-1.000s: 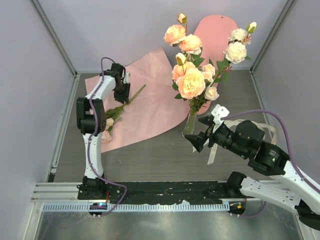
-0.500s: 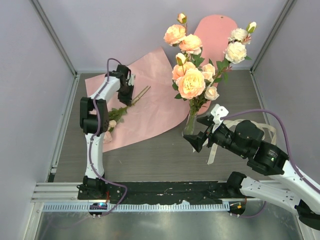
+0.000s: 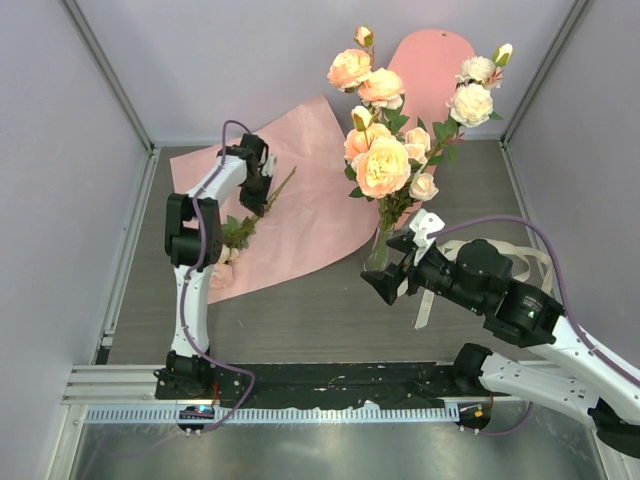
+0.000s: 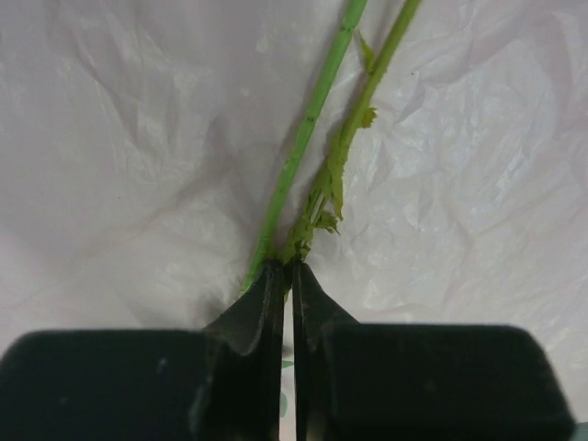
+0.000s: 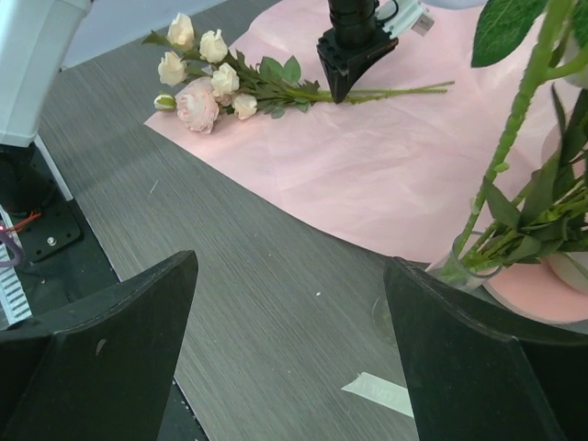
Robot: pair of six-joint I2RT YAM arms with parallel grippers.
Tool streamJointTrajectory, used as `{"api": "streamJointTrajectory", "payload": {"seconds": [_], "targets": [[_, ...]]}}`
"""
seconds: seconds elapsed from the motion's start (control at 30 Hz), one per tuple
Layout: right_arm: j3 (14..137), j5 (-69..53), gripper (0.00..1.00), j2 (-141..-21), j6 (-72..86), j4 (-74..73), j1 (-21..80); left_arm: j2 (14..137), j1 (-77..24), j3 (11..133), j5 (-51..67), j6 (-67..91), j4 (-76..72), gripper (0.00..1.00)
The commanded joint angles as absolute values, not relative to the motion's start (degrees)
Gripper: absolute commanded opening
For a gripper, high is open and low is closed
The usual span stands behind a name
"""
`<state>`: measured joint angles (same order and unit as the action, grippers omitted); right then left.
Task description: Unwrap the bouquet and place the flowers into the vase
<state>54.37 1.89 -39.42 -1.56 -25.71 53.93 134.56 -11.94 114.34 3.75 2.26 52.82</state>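
Observation:
A small bunch of flowers (image 3: 222, 243) with pale roses (image 5: 208, 81) lies on the spread pink paper (image 3: 315, 215). Its green stems (image 4: 308, 129) point to the back right. My left gripper (image 3: 262, 197) reaches down onto the paper, its jaws pinched on these stems (image 4: 288, 266); the right wrist view shows it too (image 5: 342, 92). The clear glass vase (image 3: 381, 250) stands upright at the paper's right edge and holds several tall pink, peach and cream roses (image 3: 382, 165). My right gripper (image 3: 385, 282) hovers open just in front of the vase (image 5: 457, 268), with nothing between its fingers (image 5: 289, 262).
A cream ribbon (image 3: 532, 262) lies loose on the table to the right, under the right arm, with a strip (image 3: 425, 305) near the vase. A pink rounded shelf (image 3: 432, 70) stands at the back wall. Grey walls close in both sides.
My left gripper has come down onto the stems on the paper and closed on them. My right gripper has drifted slightly left and stays open.

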Motion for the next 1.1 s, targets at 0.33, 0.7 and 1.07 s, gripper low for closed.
{"api": "streamJointTrajectory", "payload": {"seconds": [0.33, 0.7, 1.07], "targets": [[53.5, 1.0, 0.88, -43.0, -4.0, -19.4, 54.1, 124.2, -13.4, 112.8, 0.5, 0.7, 53.8, 0.0], [52.2, 1.2, 0.88, -44.3, -4.3, -17.6, 54.2, 121.8, -14.7, 113.4, 2.4, 2.8, 56.5, 0.0], [47.4, 7.7, 0.88, -45.3, -18.7, -8.5, 65.5, 110.8, -14.7, 109.3, 10.3, 4.7, 57.0, 0.0]]}}
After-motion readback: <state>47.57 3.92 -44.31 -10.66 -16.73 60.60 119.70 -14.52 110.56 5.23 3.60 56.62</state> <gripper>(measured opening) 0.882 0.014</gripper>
